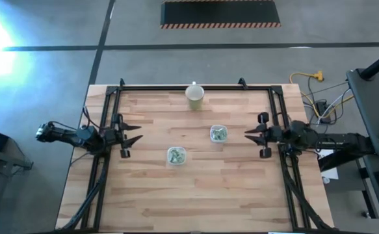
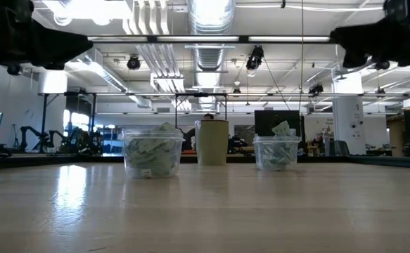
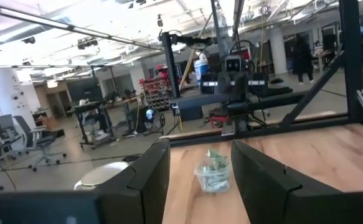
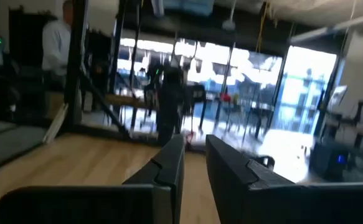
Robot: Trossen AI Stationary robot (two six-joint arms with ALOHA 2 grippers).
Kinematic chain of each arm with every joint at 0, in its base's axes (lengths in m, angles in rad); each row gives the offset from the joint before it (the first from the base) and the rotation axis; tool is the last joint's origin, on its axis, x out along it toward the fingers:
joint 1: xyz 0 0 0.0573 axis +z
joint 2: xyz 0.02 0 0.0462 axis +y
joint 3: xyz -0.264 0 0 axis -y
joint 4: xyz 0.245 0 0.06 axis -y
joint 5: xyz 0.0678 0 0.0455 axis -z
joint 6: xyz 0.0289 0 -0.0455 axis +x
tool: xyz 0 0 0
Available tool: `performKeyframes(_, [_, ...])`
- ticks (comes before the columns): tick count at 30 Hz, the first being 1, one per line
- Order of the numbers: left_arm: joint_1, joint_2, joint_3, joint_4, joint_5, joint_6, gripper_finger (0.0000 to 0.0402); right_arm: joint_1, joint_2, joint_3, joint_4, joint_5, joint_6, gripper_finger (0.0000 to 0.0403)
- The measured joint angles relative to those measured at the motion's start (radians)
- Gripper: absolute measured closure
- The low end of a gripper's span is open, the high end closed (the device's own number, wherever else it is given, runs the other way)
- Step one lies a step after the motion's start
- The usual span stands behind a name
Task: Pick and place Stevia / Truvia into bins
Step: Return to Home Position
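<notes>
Table: wood (image 1: 196, 195), cream cup (image 1: 195, 95) beyond both pincers.
Left pincer (image 1: 136, 136): fingers apart.
Right pincer (image 1: 249, 134): narrowly apart (empty).
Bins (image 1: 169, 155) (image 1: 211, 134): 2, between pincers, holding packets (image 1: 176, 156).

The wooden plank table (image 1: 196, 195) is streaky light brown. Pale green-and-white paper packets (image 1: 218, 134) fill clear square plastic bins (image 2: 138, 133); the round cup (image 1: 195, 95) is cream.

We see two clear square bins standing upright and well apart on the tabletop, the left bin (image 1: 169, 156) nearer the low camera, the right bin (image 1: 211, 134) farther back, both holding pale green and white Stevia packets (image 2: 152, 153), one poking above the right bin's rim
</notes>
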State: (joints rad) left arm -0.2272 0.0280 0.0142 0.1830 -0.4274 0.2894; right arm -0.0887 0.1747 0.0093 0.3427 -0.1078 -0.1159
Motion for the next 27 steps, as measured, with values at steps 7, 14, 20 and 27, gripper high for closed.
performKeyframes(7, [-0.002,0.000,0.050,-0.046,0.002,0.004,0.0246,0.000,-0.164,0.001,-0.105,-0.006,-0.013,0.0346])
performKeyframes(14, [-0.002,0.000,0.075,-0.063,0.006,0.004,0.0246,0.001,-0.175,0.012,-0.119,-0.009,-0.011,0.0346])
performKeyframes(20, [-0.002,0.000,0.091,-0.128,0.007,0.004,0.0246,0.001,-0.174,0.012,-0.131,-0.007,-0.012,0.0346])
performKeyframes(27, [-0.003,0.000,0.089,-0.169,0.058,-0.030,0.0246,0.001,-0.174,0.012,-0.153,-0.005,-0.012,0.0346])
